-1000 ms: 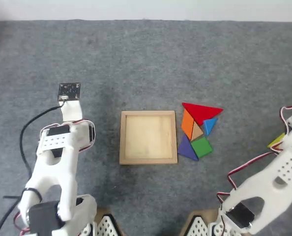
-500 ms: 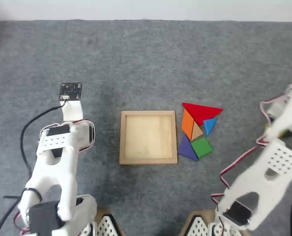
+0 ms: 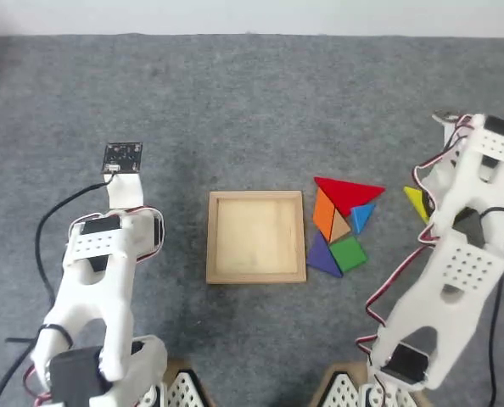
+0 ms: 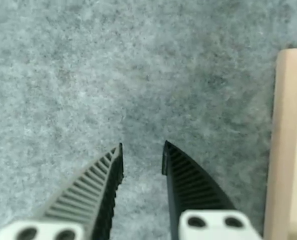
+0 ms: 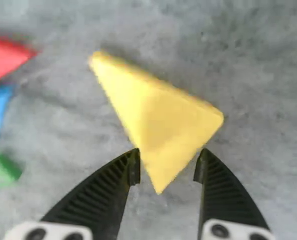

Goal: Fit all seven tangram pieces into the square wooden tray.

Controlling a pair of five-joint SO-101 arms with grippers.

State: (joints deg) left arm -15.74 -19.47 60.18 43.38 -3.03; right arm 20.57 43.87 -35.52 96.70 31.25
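Observation:
The square wooden tray [image 3: 256, 196] lies mid-table with nothing in it; its edge [image 4: 284, 150] shows in the left wrist view. Just right of it sits a tight cluster: red triangle [image 3: 347, 192], orange piece [image 3: 323, 212], tan triangle [image 3: 340, 228], blue triangle [image 3: 361, 216], purple triangle [image 3: 322, 254] and green square [image 3: 350, 252]. My right gripper [image 5: 167, 154] is shut on the yellow triangle [image 5: 153, 120], held above the carpet right of the cluster, where the yellow triangle [image 3: 416, 203] peeks out beside the arm. My left gripper [image 4: 142, 150] stands open over bare carpet left of the tray.
Grey carpet covers the whole table. The left arm [image 3: 99, 263] stands at the near left, the right arm [image 3: 456, 254] along the right side. Both arm bases sit at the front edge.
The right arm has swung from the near right edge up and leftward, carrying the yellow triangle toward the cluster. The left arm, the tray and the other pieces have not moved.

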